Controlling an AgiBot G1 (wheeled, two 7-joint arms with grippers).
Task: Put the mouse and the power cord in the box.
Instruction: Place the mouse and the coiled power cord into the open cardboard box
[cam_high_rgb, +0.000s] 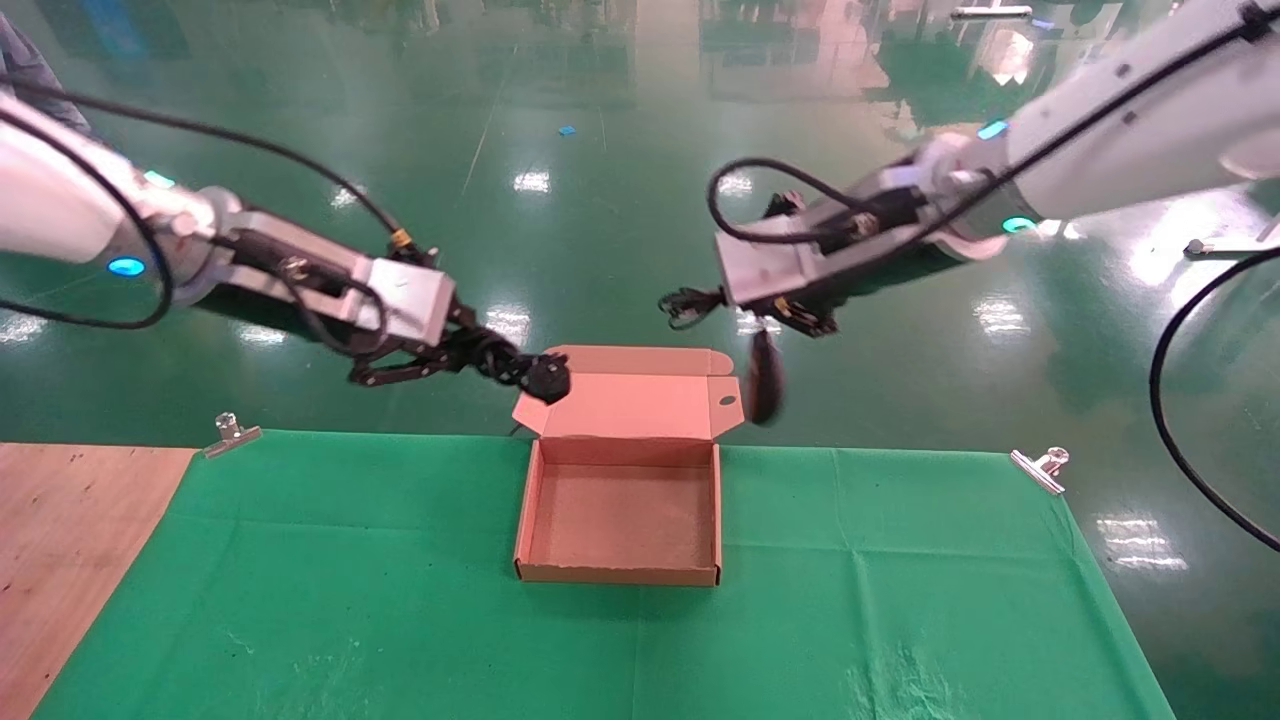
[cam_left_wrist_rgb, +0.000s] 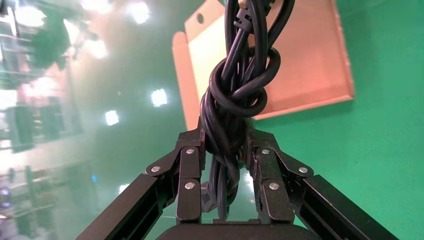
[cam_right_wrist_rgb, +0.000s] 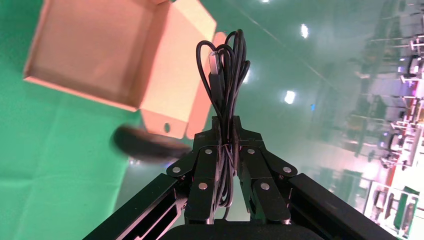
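Knotted black power cord (cam_left_wrist_rgb: 235, 95) fills the left pincer (cam_left_wrist_rgb: 227, 150).

Glossy green floor (cam_high_rgb: 600, 200) w/ light glare; green cloth (cam_high_rgb: 400, 600) on wood table (cam_high_rgb: 60, 520).

Bright overhead glare on floor (cam_high_rgb: 530, 180); mouse (cam_high_rgb: 765, 378) seemingly motion-blurred.

Brown box (cam_high_rgb: 620, 575), black mouse (cam_high_rgb: 765, 390) & power cord (cam_left_wrist_rgb: 235, 95), green cloth (cam_high_rgb: 900, 600).
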